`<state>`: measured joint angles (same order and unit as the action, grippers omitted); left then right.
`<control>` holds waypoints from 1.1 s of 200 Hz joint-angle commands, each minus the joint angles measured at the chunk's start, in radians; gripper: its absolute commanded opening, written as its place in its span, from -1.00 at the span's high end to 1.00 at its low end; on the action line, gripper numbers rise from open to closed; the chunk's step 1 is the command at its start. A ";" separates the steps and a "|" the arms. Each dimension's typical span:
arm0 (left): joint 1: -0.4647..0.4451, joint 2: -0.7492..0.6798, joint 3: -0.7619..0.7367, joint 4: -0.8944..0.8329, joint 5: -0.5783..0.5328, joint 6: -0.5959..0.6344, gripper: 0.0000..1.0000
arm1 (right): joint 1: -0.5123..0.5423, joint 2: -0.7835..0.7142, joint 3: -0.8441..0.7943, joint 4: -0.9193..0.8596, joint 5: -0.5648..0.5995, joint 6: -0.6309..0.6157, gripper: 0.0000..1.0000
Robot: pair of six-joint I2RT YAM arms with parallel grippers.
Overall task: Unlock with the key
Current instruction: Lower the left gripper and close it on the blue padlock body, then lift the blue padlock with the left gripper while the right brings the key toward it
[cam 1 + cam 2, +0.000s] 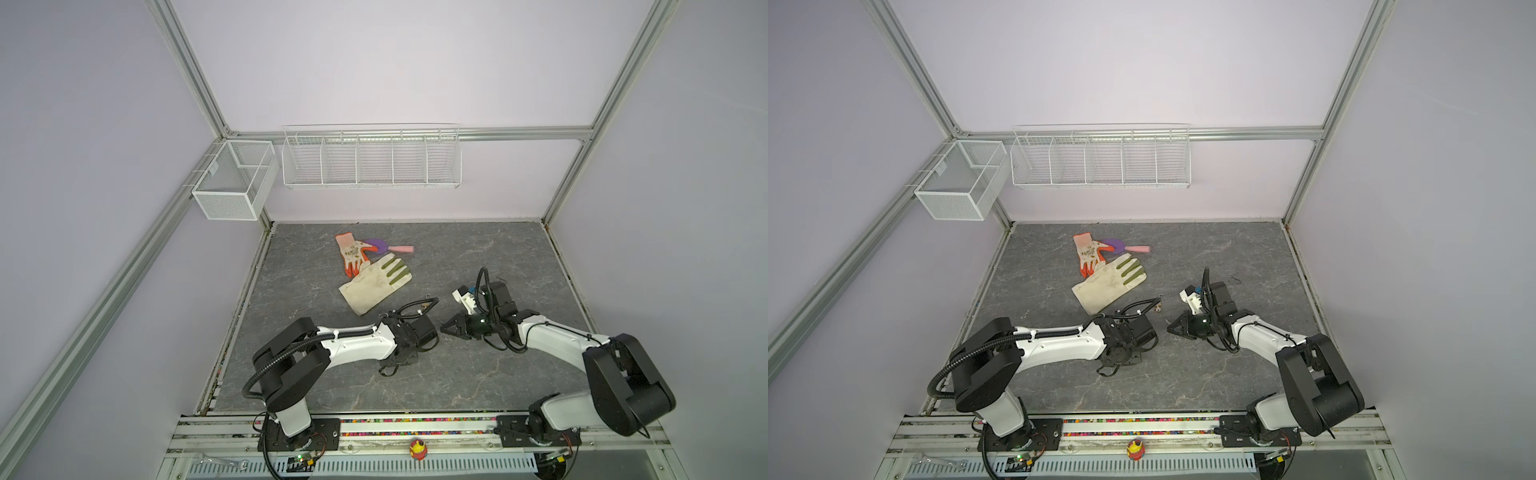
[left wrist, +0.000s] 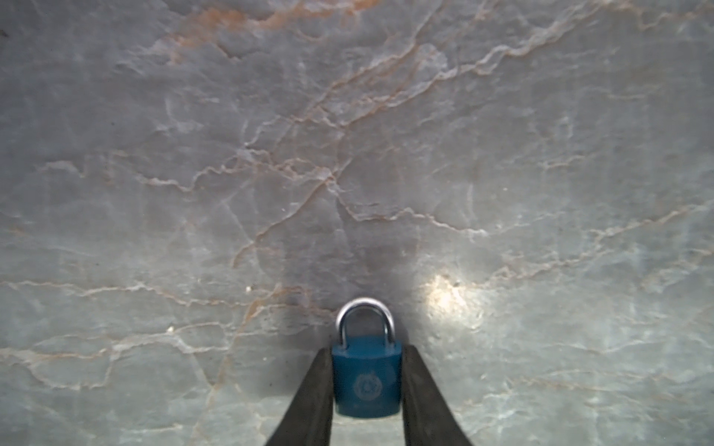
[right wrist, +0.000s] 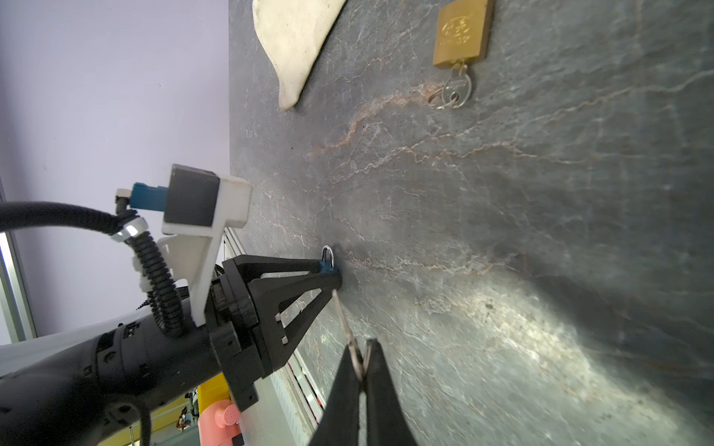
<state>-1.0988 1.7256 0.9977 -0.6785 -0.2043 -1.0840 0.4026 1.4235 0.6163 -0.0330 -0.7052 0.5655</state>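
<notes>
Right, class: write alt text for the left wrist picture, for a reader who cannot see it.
A blue padlock, its silver shackle closed, is gripped between the two black fingers of the left gripper. Grey veined tabletop fills the rest.

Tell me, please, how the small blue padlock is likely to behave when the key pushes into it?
The blue padlock looks rigid and probably dense for its size, with a metal-looking body and a steel shackle. Its smooth painted surface, pinched at the narrow sides by the left end effector, may let it slip or pivot as the key presses in.
</notes>
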 commanded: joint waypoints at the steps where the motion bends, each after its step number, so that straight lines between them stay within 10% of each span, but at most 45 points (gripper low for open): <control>1: 0.008 0.081 -0.033 -0.056 0.045 -0.019 0.43 | -0.004 0.009 0.016 0.007 -0.020 0.004 0.87; 151: 0.044 -0.070 0.054 -0.090 -0.038 0.010 1.00 | 0.008 -0.073 -0.019 0.007 0.057 0.069 0.87; 220: 0.141 -0.351 0.032 0.044 -0.125 -0.097 1.00 | 0.238 -0.195 -0.113 0.221 0.330 0.268 0.87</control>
<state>-0.9638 1.4353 1.0245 -0.6815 -0.2493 -1.1217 0.5571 1.2716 0.5369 0.0654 -0.5198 0.7277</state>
